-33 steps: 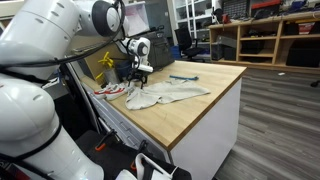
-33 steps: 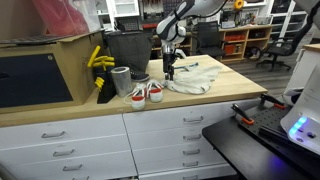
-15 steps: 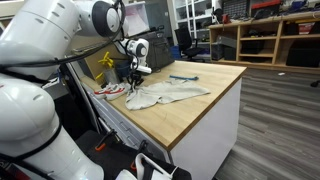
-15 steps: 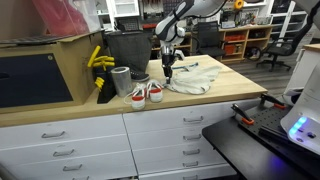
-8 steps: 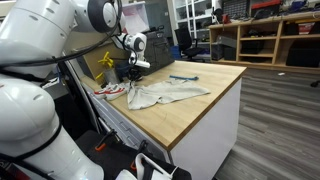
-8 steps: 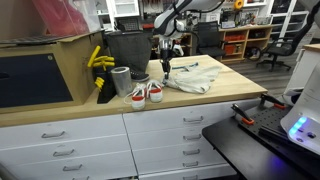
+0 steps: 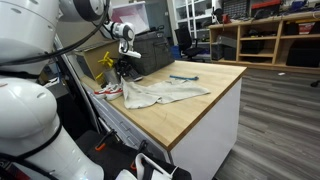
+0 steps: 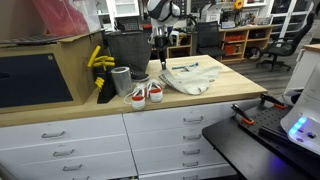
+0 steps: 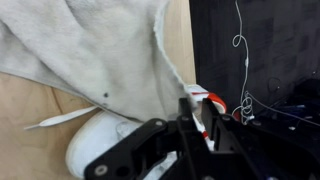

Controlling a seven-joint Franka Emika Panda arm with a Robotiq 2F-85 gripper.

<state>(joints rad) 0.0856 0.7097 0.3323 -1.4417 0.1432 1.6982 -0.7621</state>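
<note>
The gripper (image 7: 122, 70) hangs over the worktop's (image 7: 205, 112) left end. Its narrow fingers (image 9: 188, 125) are letting go of a corner of the grey cloth (image 7: 165, 95), near the shoes (image 8: 143, 94).

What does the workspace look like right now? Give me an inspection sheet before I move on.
Surface: light wooden countertop over white drawers; no damage seen.
Job's things: crumpled beige cloth spread on the top, one corner drawn up to the gripper.
Clutter: pair of white shoes with red trim; grey metal cup; black box; small blue tool.
Grippers: gripper is opening, letting go of the cloth's corner, close to the shoes.
Cables: thin white cord against the dark background, wrist view.
Surroundings: wooden shelving; office chair.
</note>
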